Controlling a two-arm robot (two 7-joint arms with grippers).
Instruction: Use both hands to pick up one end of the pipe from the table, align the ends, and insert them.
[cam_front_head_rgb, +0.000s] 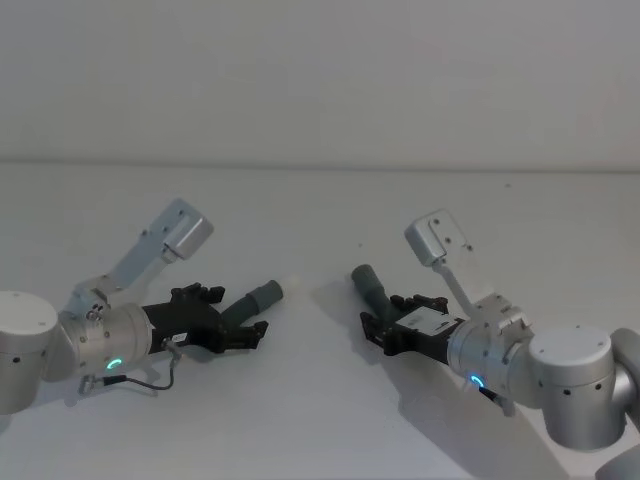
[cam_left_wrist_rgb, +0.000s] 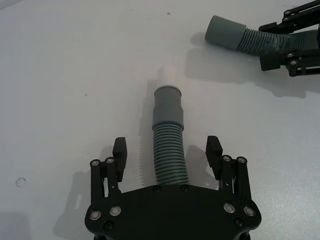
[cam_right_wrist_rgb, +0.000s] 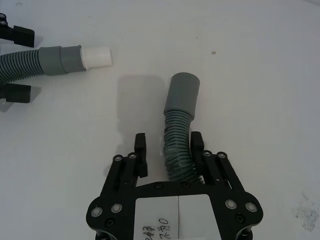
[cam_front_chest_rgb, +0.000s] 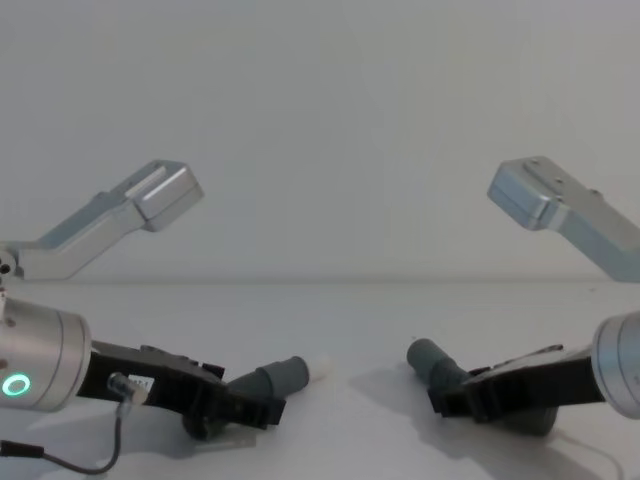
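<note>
In the head view, the left gripper (cam_front_head_rgb: 238, 312) lies low over the bench (cam_front_head_rgb: 320, 410), its fingers spread to either side of the left hose piece (cam_front_head_rgb: 250, 302), whose white tip (cam_front_head_rgb: 295, 285) points toward the middle. The right gripper (cam_front_head_rgb: 398, 315) is set around the right hose piece (cam_front_head_rgb: 372, 288), which angles away toward the far side. The two pieces lie near each other but apart, with bare bench between their ends. In the left wrist view, the left gripper (cam_left_wrist_rgb: 167, 150) stands wide apart, with bench showing on both sides of the corrugated left hose piece (cam_left_wrist_rgb: 170, 155). Its grey cuff (cam_left_wrist_rgb: 168, 107) and the white tip (cam_left_wrist_rgb: 167, 75) lie beyond the fingertips, flat on the bench. Farther off, the right hose piece (cam_left_wrist_rgb: 250, 40) sits between the fingers of the right gripper (cam_left_wrist_rgb: 272, 44). In the right wrist view, the right gripper (cam_right_wrist_rgb: 169, 145) is drawn in narrowly but not clamped: one finger lies against the right hose piece (cam_right_wrist_rgb: 179, 150), and the other shows a sliver of bench beside it. The open cuff (cam_right_wrist_rgb: 183, 92) curves out ahead. The left hose piece (cam_right_wrist_rgb: 30, 62) lies well off. In the chest view, both grippers, the left (cam_front_chest_rgb: 245, 405) and the right (cam_front_chest_rgb: 460, 400), rest at bench level. The white tip (cam_front_chest_rgb: 322, 368) and the right hose piece (cam_front_chest_rgb: 432, 360) face each other across a gap.
</note>
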